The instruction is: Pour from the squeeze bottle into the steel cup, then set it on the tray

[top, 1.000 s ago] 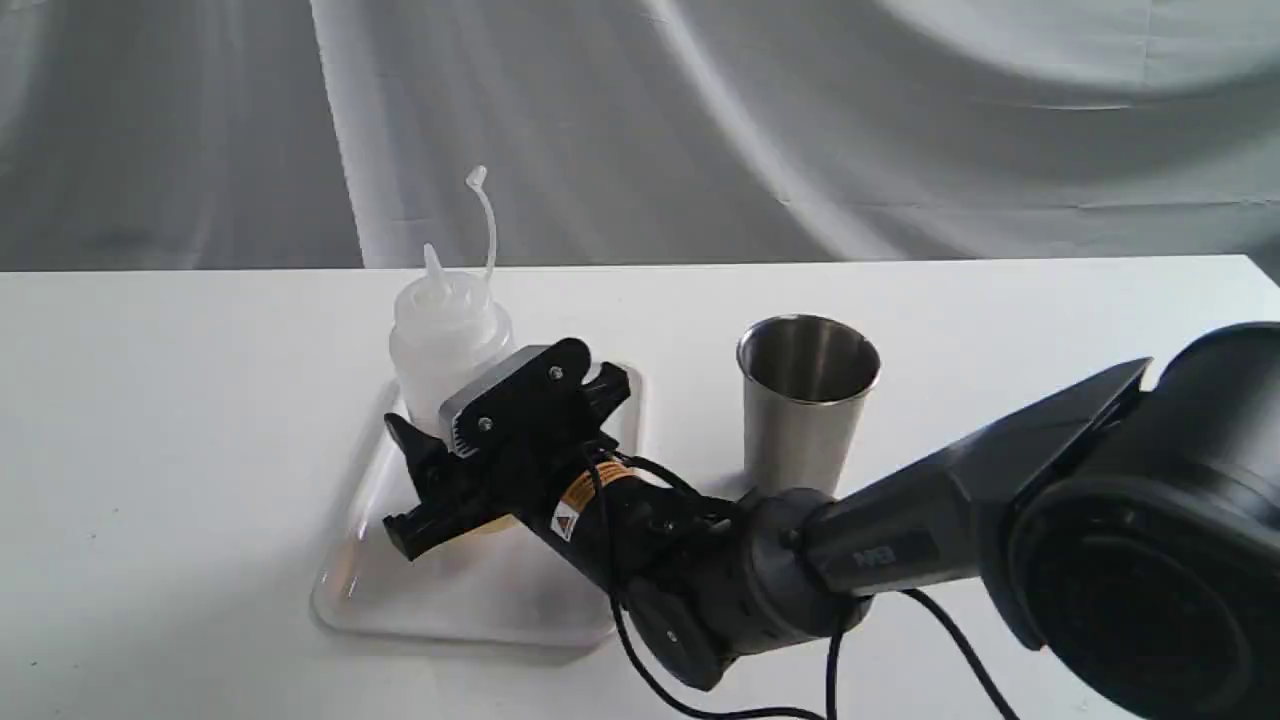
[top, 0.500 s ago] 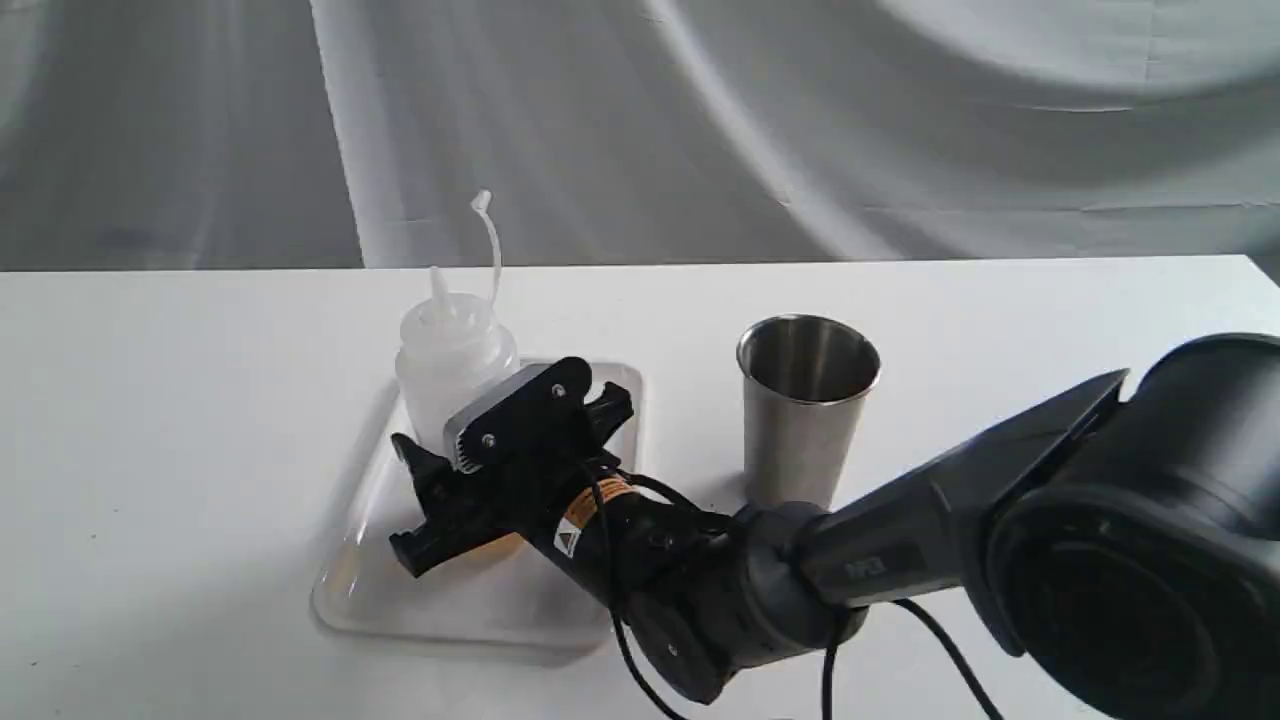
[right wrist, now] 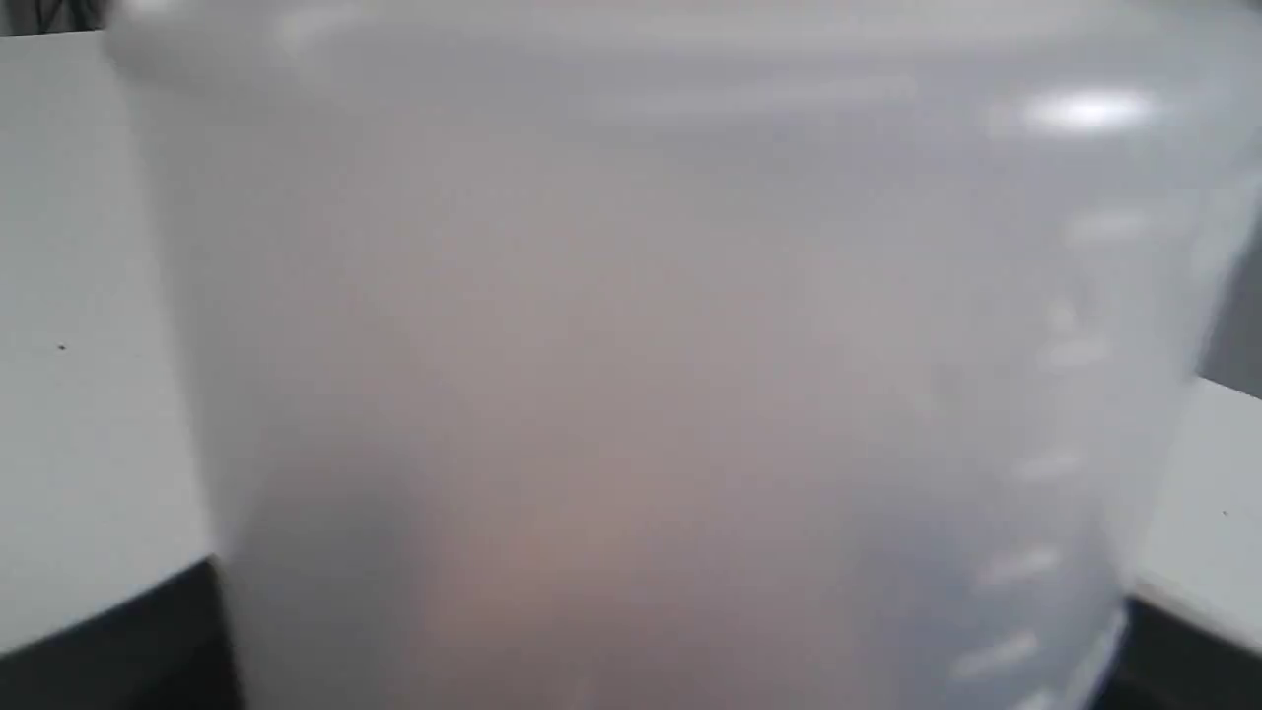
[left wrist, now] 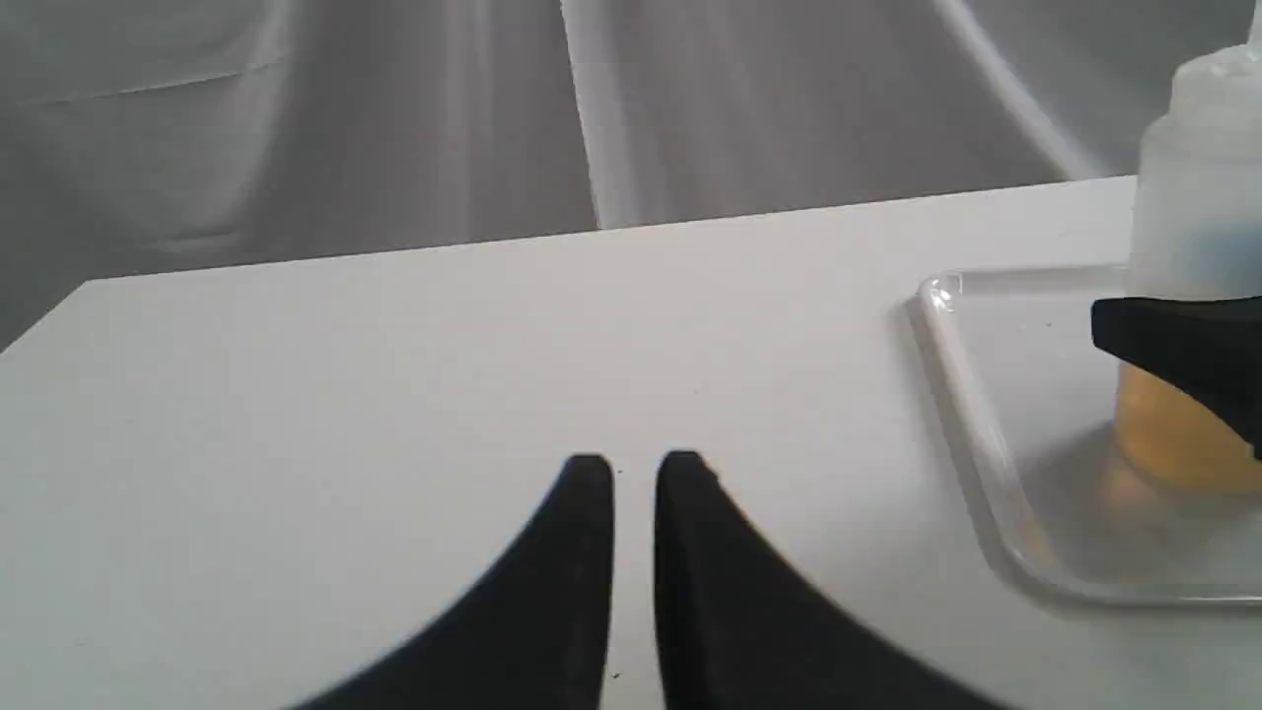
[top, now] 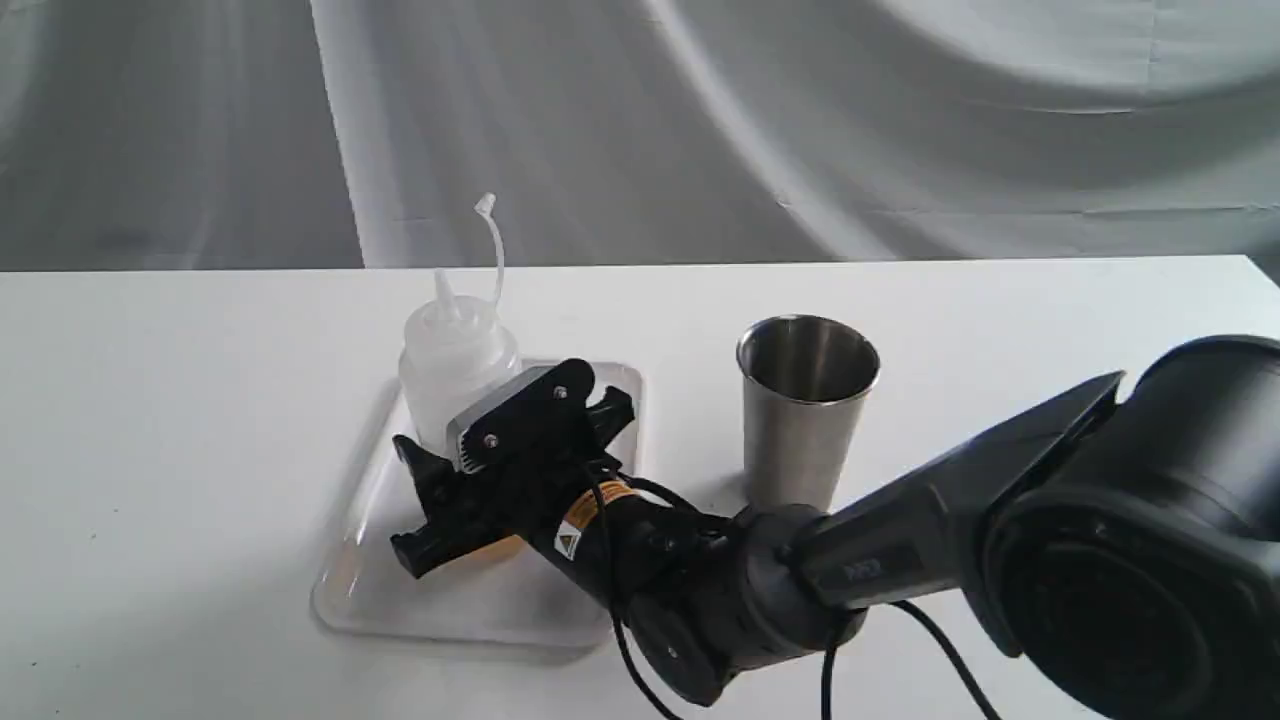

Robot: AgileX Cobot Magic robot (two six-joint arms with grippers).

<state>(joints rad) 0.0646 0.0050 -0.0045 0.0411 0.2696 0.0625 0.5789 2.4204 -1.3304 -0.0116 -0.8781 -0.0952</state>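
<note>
Pinching the squeeze bottle (top: 455,360) low on its body, the right gripper (top: 460,480) has a jaw on either side of the translucent wall, about level with the amber liquid. An orange-and-white sticker (top: 580,505) with a warning triangle sits on its wrist. Its print is too small to read, and raised lettering on the arm link behind it is blurred. In the right wrist view, the bottle wall carries moulded graduation ticks (right wrist: 1045,463) with no legible numbers. The bottle stands upright near the middle of the tray (top: 370,590), nozzle up, with the cap strap (top: 492,245) arching above it. The steel cup (top: 800,420) stands upright on the table (top: 150,450) just right of the tray, apart from its rim. The left gripper (left wrist: 634,473) hovers over the table left of the tray, tips pressed nearly together with only a slit between them, holding nothing. Left of the tray the tabletop runs open to its edge, and the strip along the tray's near edge is bare.
</note>
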